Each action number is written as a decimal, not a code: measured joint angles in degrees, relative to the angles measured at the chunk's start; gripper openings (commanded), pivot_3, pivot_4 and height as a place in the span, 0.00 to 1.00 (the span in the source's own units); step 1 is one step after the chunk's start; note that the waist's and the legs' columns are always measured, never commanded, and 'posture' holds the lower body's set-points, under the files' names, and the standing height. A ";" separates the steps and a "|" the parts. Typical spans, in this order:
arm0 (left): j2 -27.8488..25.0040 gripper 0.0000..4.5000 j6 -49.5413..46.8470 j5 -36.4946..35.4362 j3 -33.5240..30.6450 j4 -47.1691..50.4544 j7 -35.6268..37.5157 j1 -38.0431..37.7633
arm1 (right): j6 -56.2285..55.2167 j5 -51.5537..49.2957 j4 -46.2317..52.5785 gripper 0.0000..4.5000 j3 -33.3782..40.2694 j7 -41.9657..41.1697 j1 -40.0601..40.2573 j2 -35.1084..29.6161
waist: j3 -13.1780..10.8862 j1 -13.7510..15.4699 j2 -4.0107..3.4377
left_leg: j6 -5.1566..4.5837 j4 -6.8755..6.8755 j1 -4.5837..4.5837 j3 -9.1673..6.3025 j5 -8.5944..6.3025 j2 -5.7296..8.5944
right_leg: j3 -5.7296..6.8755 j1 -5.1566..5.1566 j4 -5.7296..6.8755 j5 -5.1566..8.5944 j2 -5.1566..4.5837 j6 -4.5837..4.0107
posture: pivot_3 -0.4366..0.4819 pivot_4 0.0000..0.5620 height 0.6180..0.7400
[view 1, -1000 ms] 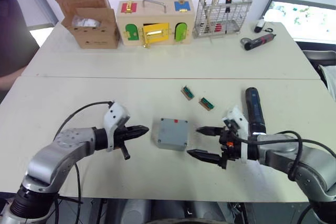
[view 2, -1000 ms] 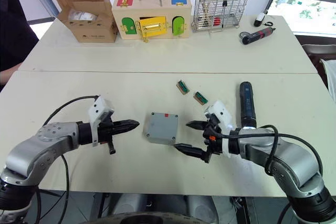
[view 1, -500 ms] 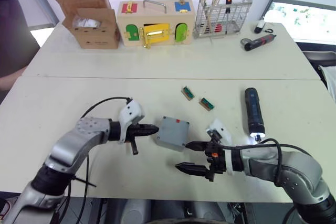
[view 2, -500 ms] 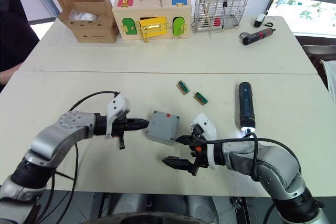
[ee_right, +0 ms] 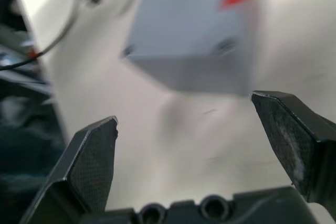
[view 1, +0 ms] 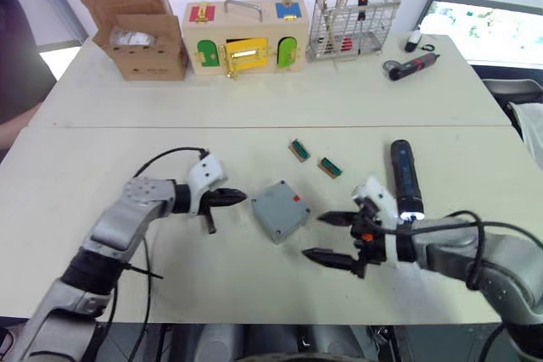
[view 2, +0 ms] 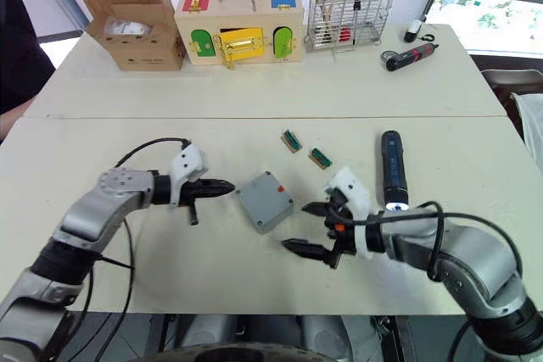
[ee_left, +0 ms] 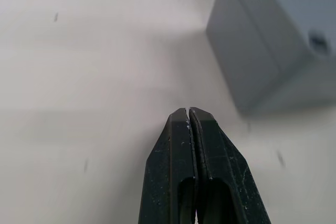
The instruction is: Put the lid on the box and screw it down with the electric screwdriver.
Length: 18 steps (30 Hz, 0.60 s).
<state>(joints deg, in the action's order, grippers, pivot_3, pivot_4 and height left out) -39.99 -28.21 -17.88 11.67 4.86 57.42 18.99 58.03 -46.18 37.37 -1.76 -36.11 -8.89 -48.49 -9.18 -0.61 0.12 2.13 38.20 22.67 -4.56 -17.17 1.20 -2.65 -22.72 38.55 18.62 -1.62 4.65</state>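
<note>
lid seated on box, unscrewed; both grippers empty beside it.
my left gripper (view 1: pixel 240 197) has its fingers pressed together on nothing, tips just off the box (view 1: pixel 281 209) at its 9 o'clock, forearm low over the table (view 1: pixel 102 158). my right gripper (view 1: pixel 327 236) is spread wide and empty, near the box at its 4 o'clock, forearm running in from 3 o'clock. the lid (view 2: pixel 264 197) looks seated on the box, which sits skewed. judgement: screwing not begun. the electric screwdriver (view 1: pixel 405 180) lies at 3 o'clock, beyond my right wrist; next, the right gripper must turn to it and grasp the barrel.
</note>
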 measured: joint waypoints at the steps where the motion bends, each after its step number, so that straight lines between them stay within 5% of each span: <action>1: -0.94 0.00 -0.98 -0.91 -0.64 1.61 0.63 -1.35 | -1.50 1.38 -1.55 0.99 -0.67 -1.21 -0.91 -0.07 | 0.00 -0.08 0.00 | -0.01 0.00 0.00 0.00 0.00 0.00 | 0.00 0.00 0.00 0.00 0.00 0.00 | 0.48 0.27 1.00; 10: 0.07 0.00 -7.42 -5.38 -1.53 12.70 -0.07 -6.26 | -10.35 13.04 -10.87 0.99 -13.22 -10.34 -6.68 1.40 | 0.00 -0.07 0.00 | -0.01 0.02 0.00 0.00 -0.01 0.00 | 0.00 0.03 -0.02 0.00 -0.03 0.01 | 0.48 0.27 1.00; 18: 2.81 0.00 -6.38 -3.75 -1.25 11.89 -3.83 -6.69 | -9.52 13.24 -11.09 0.99 -14.20 -13.56 -7.93 3.75 | 0.00 0.01 0.00 | -0.01 0.02 0.00 -0.01 -0.01 0.01 | 0.00 0.02 -0.01 0.00 -0.04 0.00 | 0.48 0.27 1.00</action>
<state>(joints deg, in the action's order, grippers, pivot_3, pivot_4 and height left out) -37.18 -34.59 -21.63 10.42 16.76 53.58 12.30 48.51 -32.94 26.28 -15.96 -49.67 -16.82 -44.74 -9.18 -0.61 0.12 2.12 38.21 22.67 -4.57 -17.17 1.21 -2.65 -22.69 38.54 18.62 -1.67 4.65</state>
